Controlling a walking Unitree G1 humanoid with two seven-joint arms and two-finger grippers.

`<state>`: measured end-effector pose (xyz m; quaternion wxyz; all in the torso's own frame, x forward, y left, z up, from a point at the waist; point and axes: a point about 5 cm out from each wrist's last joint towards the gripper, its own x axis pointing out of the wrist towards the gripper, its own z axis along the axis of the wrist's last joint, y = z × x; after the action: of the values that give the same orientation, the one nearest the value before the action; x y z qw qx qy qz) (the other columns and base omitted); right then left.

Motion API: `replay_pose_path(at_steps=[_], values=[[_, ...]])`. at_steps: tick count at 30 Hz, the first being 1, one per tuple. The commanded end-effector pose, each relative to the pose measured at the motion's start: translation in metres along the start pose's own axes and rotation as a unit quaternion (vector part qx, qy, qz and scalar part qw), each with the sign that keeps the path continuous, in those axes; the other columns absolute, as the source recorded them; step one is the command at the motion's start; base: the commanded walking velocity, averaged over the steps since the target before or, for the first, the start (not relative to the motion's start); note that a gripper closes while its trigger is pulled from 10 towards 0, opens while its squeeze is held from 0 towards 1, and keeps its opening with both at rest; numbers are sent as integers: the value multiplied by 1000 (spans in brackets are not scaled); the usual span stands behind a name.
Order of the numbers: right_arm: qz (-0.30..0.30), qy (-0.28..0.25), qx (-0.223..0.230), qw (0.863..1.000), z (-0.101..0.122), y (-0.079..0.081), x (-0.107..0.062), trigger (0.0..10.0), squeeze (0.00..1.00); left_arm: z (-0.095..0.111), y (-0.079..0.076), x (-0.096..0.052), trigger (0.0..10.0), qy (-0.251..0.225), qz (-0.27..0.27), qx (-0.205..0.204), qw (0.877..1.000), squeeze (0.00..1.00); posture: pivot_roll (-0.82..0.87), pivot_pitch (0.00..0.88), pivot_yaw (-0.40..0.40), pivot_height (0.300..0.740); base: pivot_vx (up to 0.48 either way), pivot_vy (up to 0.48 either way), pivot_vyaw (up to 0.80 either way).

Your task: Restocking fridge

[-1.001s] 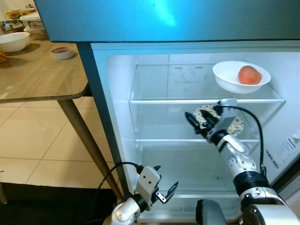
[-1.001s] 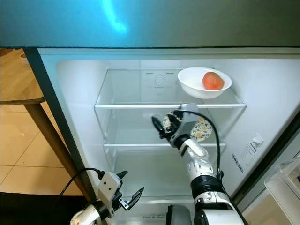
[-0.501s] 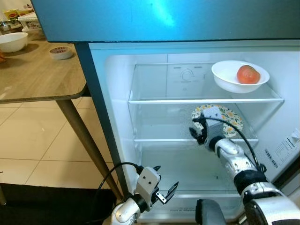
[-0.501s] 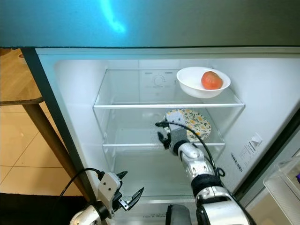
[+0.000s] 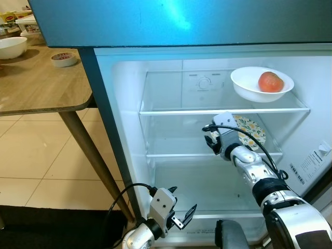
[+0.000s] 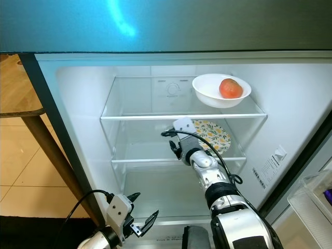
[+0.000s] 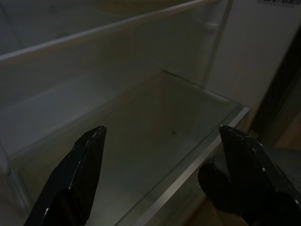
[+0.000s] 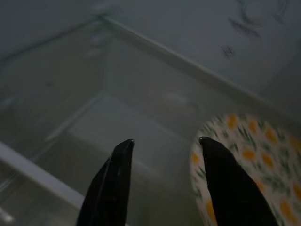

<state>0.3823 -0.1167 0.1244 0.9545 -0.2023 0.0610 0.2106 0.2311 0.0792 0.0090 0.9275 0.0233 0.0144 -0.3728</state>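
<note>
The fridge stands open. A white bowl [image 5: 245,89] holding a red-orange fruit [image 5: 270,82] sits on the top glass shelf at the right. On the middle shelf [image 5: 176,154], toward the right, a plate with a yellow and green flower pattern [image 5: 255,133] lies flat. My right gripper [image 8: 165,140] hovers over the front of that shelf, just left of the plate [image 8: 249,165], open with nothing between its fingers. Low down in front of the fridge's bottom compartment, my left gripper [image 5: 181,201] is open and holds nothing.
A wooden table [image 5: 36,85] with a white bowl [image 5: 11,46] and a small dish [image 5: 63,58] stands to the left of the fridge, one leg close to the fridge's side wall. The fridge door [image 6: 311,176] hangs open at the right. The floor is tiled.
My right gripper has drawn back from the patterned plate toward the shelf's front and left; the plate now lies flat on the middle shelf. The view has shifted slightly.
</note>
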Motion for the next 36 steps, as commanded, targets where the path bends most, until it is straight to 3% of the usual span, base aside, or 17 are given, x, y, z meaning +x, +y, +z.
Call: replay_pose_path(at_steps=[1,4,5,6,7,12,20,25,36], values=[[17,-2,-24,1000,2,8,2,10000,1000,-1,-1,-2,10000,1,-1,-2,1000,0,-48,0,1,450,0,0,0],[8,-1,-33,999,2,11,3,10000,1000,-2,-2,-3,10000,2,0,-2,1000,0,-48,0,1,450,0,0,0],[-2,13,-56,998,-3,15,3,10000,357,-3,-2,-4,10000,3,0,-3,1000,0,-48,0,1,450,0,0,0],[-2,13,-56,998,-3,15,3,10000,357,-3,-2,-4,10000,3,0,-3,1000,0,-48,0,1,450,0,0,0],[-3,21,-68,997,-6,16,3,10000,0,-3,-2,-4,10000,3,0,-3,1000,0,-42,0,3,450,0,0,0],[-15,59,-105,993,-19,18,0,10000,0,-2,-3,-5,10000,2,1,-4,1000,0,-43,0,5,450,0,0,0],[-34,109,-104,988,-35,15,-4,10000,0,-1,-2,-4,10000,2,0,-2,1000,0,-44,0,7,450,0,0,0],[-96,140,-97,981,-40,2,-8,10000,0,-1,-2,-4,10000,1,-1,-2,1000,0,-44,0,7,450,0,0,0],[-160,165,-120,966,-39,-16,-11,10000,0,0,-2,-5,10000,1,-1,-1,1000,0,-37,0,10,450,0,0,0]])
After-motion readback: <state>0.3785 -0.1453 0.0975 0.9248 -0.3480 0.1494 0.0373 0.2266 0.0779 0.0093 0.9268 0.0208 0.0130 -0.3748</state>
